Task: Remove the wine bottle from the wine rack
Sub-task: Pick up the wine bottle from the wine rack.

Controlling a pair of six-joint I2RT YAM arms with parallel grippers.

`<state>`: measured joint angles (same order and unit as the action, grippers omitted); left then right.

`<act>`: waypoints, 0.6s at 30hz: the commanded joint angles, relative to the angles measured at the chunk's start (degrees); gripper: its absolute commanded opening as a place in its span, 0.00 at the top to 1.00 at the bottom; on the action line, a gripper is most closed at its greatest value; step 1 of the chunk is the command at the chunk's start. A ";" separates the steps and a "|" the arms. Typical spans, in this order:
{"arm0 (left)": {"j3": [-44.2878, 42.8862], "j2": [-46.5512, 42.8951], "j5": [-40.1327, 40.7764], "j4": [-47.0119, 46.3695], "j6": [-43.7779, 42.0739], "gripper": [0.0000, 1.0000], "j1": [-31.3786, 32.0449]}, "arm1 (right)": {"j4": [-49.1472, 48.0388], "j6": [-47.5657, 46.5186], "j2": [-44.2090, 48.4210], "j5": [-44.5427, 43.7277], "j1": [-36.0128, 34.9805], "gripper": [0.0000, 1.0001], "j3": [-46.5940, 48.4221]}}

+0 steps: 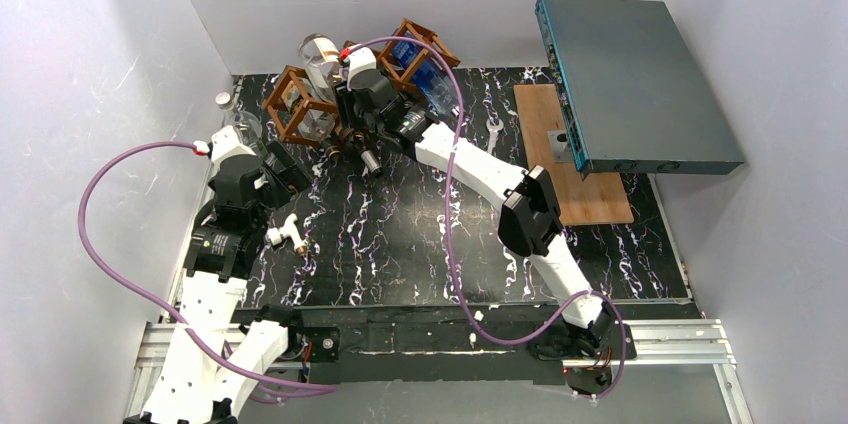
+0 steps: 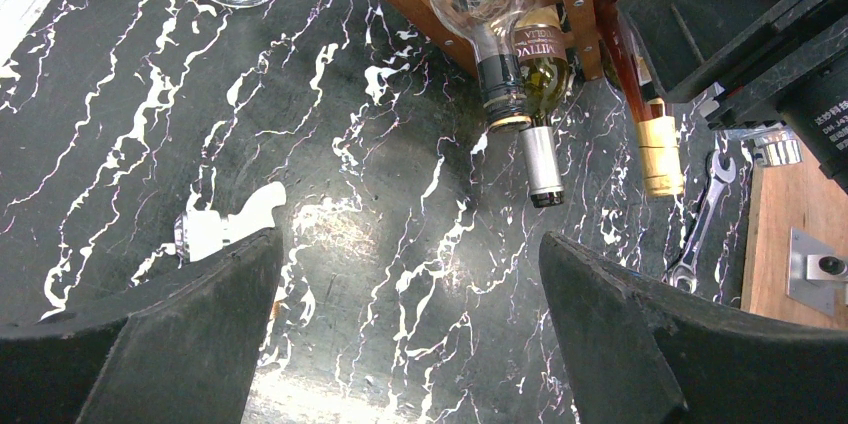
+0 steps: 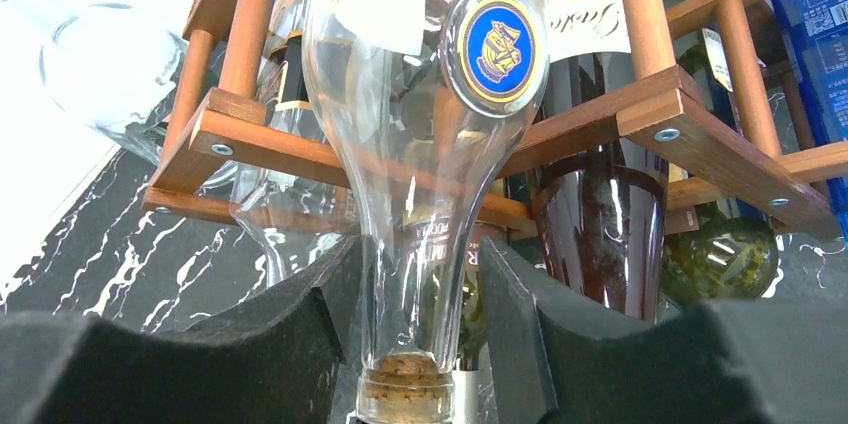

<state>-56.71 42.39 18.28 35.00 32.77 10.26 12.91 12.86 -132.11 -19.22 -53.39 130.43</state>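
Inside the right tool (image 3: 418, 284), the wine bottle (image 3: 430, 194) is not yet pinched by its neck. Best drawn straight out of the wine rack (image 3: 700, 129), I'd say.

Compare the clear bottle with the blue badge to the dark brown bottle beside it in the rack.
The clear bottle is see-through glass; the dark brown bottle is deeply tinted. The clear bottle wears a round blue-and-gold badge; the dark brown bottle has a pale paper label. The right gripper is still part open around the clear bottle's neck; the dark brown bottle is not held. Both rest in the wine rack.
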 commanded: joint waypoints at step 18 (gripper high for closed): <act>-0.25 -0.03 0.57 0.77 -0.69 0.01 0.20 | -5.70 -0.49 -4.85 -2.75 0.68 0.45 7.17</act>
<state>-56.71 42.44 18.17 34.98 32.75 10.26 10.55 11.88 -136.46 -20.53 -53.25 134.15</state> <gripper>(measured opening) 0.992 0.553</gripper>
